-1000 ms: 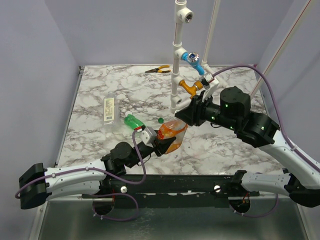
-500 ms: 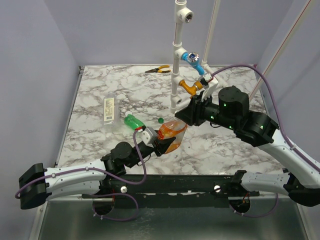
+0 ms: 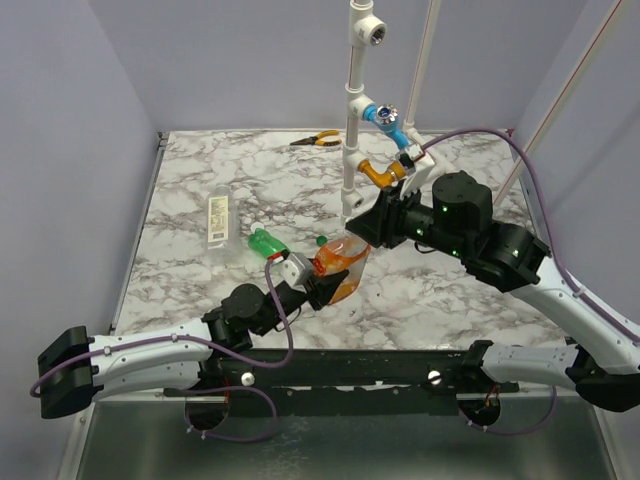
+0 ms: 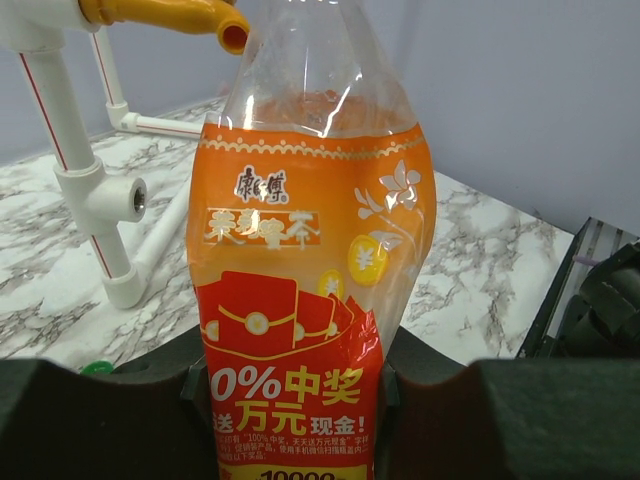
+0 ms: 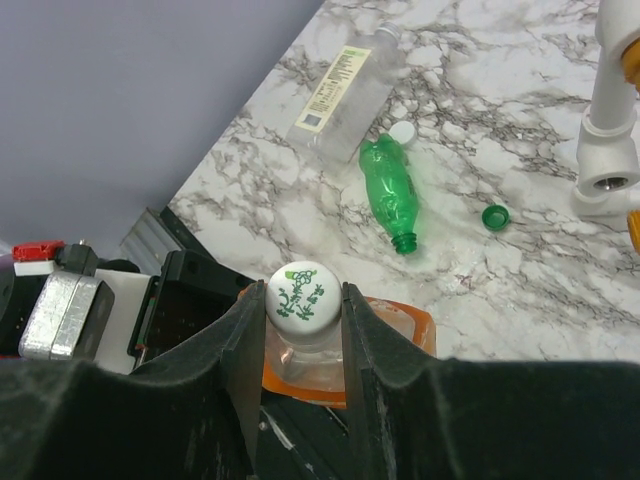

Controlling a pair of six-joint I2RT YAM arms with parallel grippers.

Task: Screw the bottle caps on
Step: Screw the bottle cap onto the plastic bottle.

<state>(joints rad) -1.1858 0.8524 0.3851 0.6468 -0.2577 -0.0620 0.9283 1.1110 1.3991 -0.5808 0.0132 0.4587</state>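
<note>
A wide orange bottle (image 3: 338, 272) with a red and orange label (image 4: 300, 300) stands tilted between the arms. My left gripper (image 3: 316, 291) is shut on its lower body (image 4: 290, 400). From above, my right gripper (image 3: 362, 232) is shut on a white cap (image 5: 303, 293) with a green print, which sits on this bottle's neck. The slim green bottle (image 3: 268, 243) (image 5: 392, 190) lies open on the table, its dark green cap (image 3: 321, 240) (image 5: 495, 215) loose beside it. A clear bottle (image 3: 217, 218) (image 5: 345, 90) lies further left. A small white cap (image 5: 403, 131) rests by the green bottle's base.
A white pipe frame (image 3: 352, 150) (image 4: 95, 190) rises behind the bottle, carrying a blue tap handle (image 3: 385, 113) and an orange tap (image 3: 380, 172) (image 4: 170, 12). Yellow-handled pliers (image 3: 316, 139) lie at the table's far edge. Purple walls close in the sides.
The right gripper and the top of the orange bottle have shifted slightly left. Both grips look unchanged, and the left arm stays put.
</note>
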